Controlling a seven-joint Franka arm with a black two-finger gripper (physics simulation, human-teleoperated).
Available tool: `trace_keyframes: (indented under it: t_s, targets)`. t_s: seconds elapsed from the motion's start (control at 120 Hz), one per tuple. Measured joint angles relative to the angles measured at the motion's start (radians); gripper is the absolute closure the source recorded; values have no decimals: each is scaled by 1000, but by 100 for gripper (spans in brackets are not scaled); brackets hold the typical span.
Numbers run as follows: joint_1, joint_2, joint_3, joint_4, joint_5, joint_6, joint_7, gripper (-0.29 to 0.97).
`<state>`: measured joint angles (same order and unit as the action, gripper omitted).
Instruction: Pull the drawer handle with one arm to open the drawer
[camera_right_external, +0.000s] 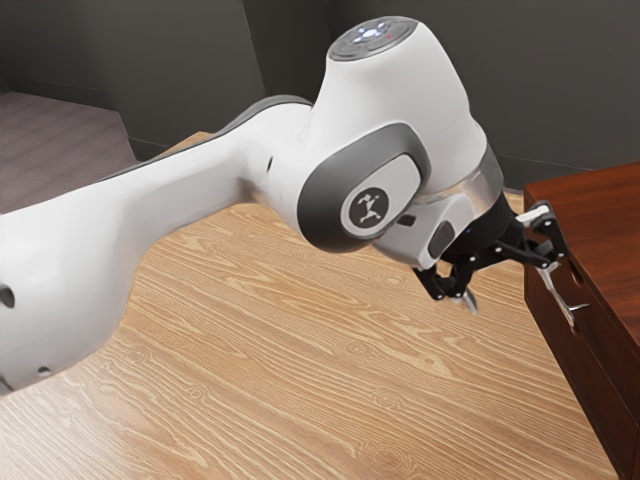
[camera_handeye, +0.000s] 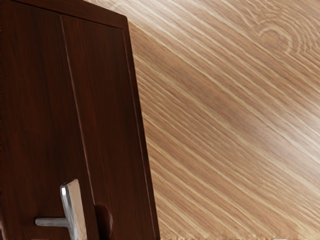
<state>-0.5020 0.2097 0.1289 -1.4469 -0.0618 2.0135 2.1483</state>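
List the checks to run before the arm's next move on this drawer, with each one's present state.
1. Gripper open: ok, its fingers stand wide apart in the exterior view.
2. Gripper close to the handle: ok, it hangs just in front of the cabinet.
3. Handle between the fingers: cannot tell; no contact shows.
4. Handle grasped: not ok, the fingers have not closed on it.
5. Drawer ready to pull: ok, its front looks flush with the cabinet, not yet drawn out.
6. Nothing between gripper and handle: ok in the exterior view.
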Motion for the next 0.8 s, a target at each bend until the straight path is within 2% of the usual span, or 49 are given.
trace_keyframes:
  t_s: [0.35, 0.667, 0.8]
  targets:
    - [0, 24, 0, -2, 2, 54, 12, 17]
    - [1, 2, 0, -54, 6, 82, 19, 19]
    - [33, 21, -2, -46, 2, 115, 16, 20]
